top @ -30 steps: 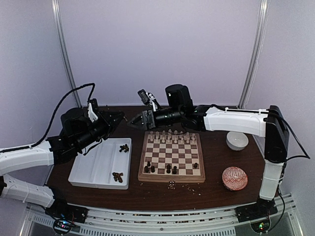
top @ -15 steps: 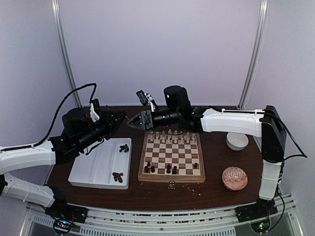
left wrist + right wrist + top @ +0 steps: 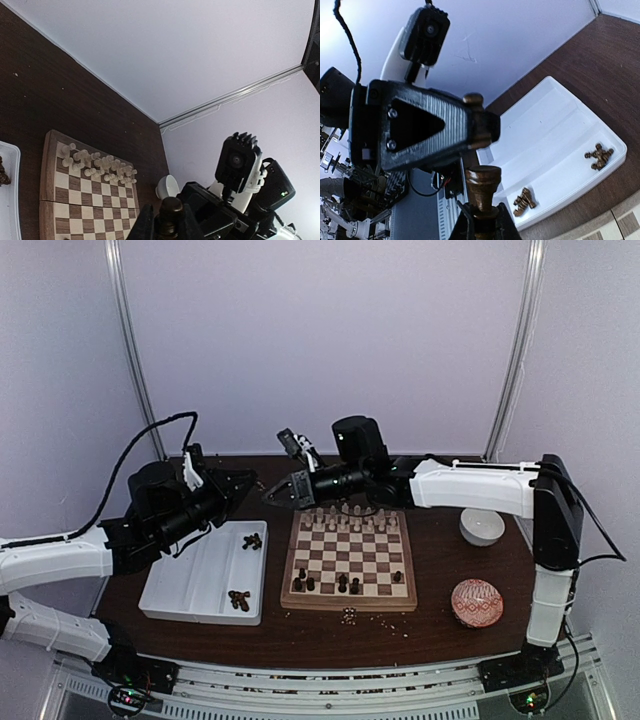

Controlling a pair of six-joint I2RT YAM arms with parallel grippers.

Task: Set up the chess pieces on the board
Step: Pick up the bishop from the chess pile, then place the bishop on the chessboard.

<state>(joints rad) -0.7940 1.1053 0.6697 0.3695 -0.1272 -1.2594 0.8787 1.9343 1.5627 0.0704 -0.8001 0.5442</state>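
Dark piece [image 3: 170, 212]: clamped between the left fingers [image 3: 143, 226] in the left wrist view. The right wrist view also shows a dark piece gripped by the right fingers [image 3: 506, 227]. I cannot tell whether it is one piece or two.
Where: in the air off the far-left corner of the board [image 3: 350, 552], where the two arms' fingertips meet.
Board: flat on the worktop [image 3: 440, 575]. Cream pieces [image 3: 350, 519] crowd its far rows, and a few dark pieces [image 3: 342, 584] stand on its near rows.
Tray [image 3: 185, 590]: left of the board, holding two small heaps of dark pieces.
Crumbs [image 3: 348, 615]: by the board's near edge.
Bowls: a white bowl [image 3: 482, 527] and a red patterned bowl [image 3: 476, 602], right of the board.
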